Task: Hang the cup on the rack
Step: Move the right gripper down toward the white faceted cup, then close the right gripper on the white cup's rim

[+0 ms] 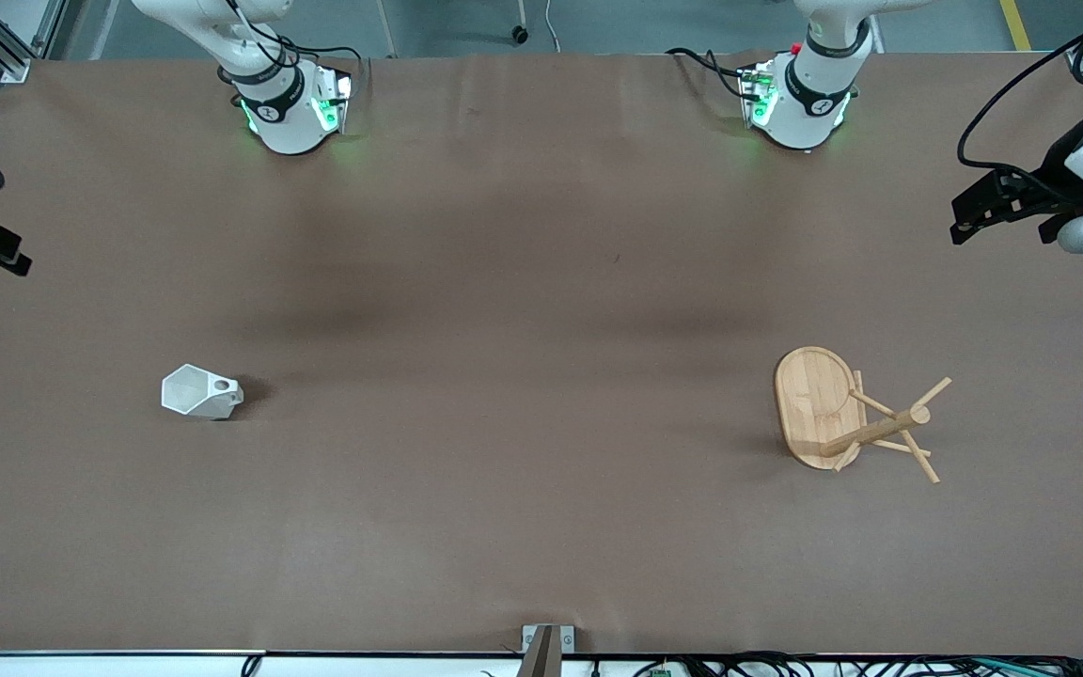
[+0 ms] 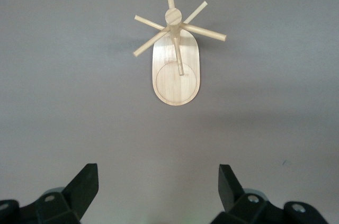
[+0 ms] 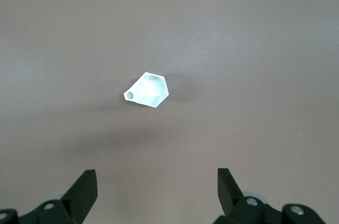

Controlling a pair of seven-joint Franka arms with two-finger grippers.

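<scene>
Rack (image 1: pixel 828 409) first: you find it toward the left arm's end of the table, closer to the front camera's edge than to the bases, oval base flat on the brown table (image 1: pixel 523 310), pegs splayed off one post. Cup (image 1: pixel 201 392) sits toward the right arm's end, well apart from the rack, handle hole showing. Your left gripper (image 2: pixel 158 187) hangs high over the table's end edge, fingers spread wide, holding nothing. Your right gripper (image 3: pixel 157 188) hangs likewise, fingers apart, the cup under its wrist view.
</scene>
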